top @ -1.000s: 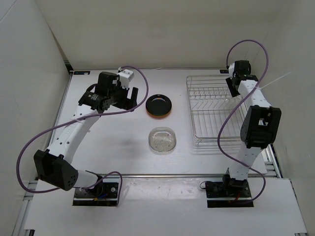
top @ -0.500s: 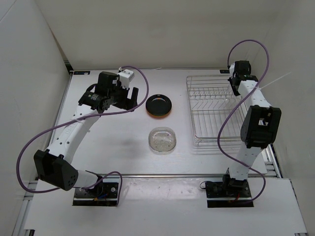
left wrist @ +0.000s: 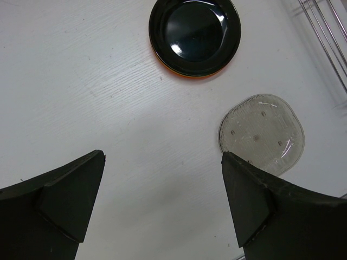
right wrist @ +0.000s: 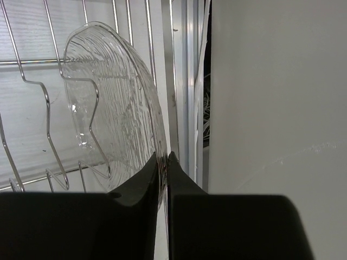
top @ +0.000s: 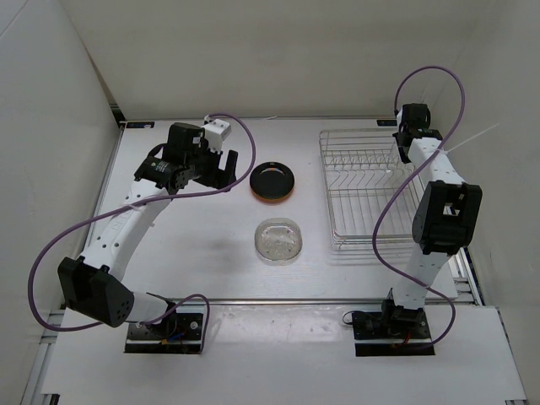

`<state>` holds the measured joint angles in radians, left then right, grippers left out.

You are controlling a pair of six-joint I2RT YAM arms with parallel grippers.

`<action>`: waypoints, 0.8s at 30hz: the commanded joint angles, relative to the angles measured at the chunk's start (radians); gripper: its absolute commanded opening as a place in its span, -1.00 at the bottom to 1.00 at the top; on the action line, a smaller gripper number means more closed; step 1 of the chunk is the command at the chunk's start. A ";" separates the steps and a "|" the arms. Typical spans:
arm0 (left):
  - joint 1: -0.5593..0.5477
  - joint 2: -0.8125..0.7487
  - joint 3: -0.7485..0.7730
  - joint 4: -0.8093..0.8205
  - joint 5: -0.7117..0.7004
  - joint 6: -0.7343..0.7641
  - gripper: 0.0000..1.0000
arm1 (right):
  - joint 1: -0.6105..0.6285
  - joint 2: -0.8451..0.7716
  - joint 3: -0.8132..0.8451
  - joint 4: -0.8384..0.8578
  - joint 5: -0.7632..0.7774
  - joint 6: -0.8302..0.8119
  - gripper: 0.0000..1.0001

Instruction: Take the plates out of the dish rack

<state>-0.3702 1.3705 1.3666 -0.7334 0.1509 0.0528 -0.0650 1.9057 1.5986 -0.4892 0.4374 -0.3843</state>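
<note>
right fingers (right wrist: 143,181): closed to a narrow slit on the rim of the upright clear plate (right wrist: 116,108), pinching only its thin edge.
upright clear plate: stands on edge in the far right corner of the dish rack (top: 327,194), leaning among the upright wire dividers and just beside the rack's side wires.
dish rack: on the right side of the bench (top: 186,236); this is the only plate made out in it.
left fingers (left wrist: 65,200): spread wide, holding nothing, hovering over bare bench left of the unloaded plates.
black plate (left wrist: 194,33): lies flat on the bench left of the rack, on top of an orange plate (left wrist: 184,74) that shows only its rim; no yellow-green plate can be made out.
flat clear plate (left wrist: 262,135): on the bench nearer the arms, apart from the stack and the rack.
step in hand, as judged: lifting out the last racked plate.
risk, slip: the hold is a shallow pinch on a smooth rim; the plate could pivot or drop on lifting.
risk, snag: a bent divider crosses the plate's face; a slanted pull could catch it and drag the rack.
risk, collision: the side wall stands close to the right of the wrist; an outward swing could strike it.
</note>
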 commanded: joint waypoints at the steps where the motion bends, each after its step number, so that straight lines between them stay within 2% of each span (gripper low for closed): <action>1: 0.001 -0.021 0.026 0.002 0.024 0.007 1.00 | -0.004 -0.022 0.017 -0.011 0.046 0.035 -1.00; 6: 0.001 -0.021 0.026 0.002 0.024 0.007 1.00 | 0.005 -0.022 0.052 -0.071 0.070 0.093 -1.00; 11: 0.001 -0.011 0.035 0.002 0.033 0.007 1.00 | 0.034 -0.033 0.089 -0.127 0.168 0.123 -1.00; 22: 0.001 0.009 0.055 -0.008 0.062 0.025 1.00 | 0.045 -0.148 0.155 -0.155 0.311 0.061 -1.00; 24: 0.001 0.018 0.043 0.015 0.029 0.025 1.00 | 0.045 -0.174 0.176 -0.143 0.322 0.038 -1.00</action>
<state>-0.3702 1.3827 1.3884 -0.7364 0.1879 0.0631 -0.0170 1.8126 1.7027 -0.6609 0.6643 -0.3084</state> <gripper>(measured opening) 0.997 0.066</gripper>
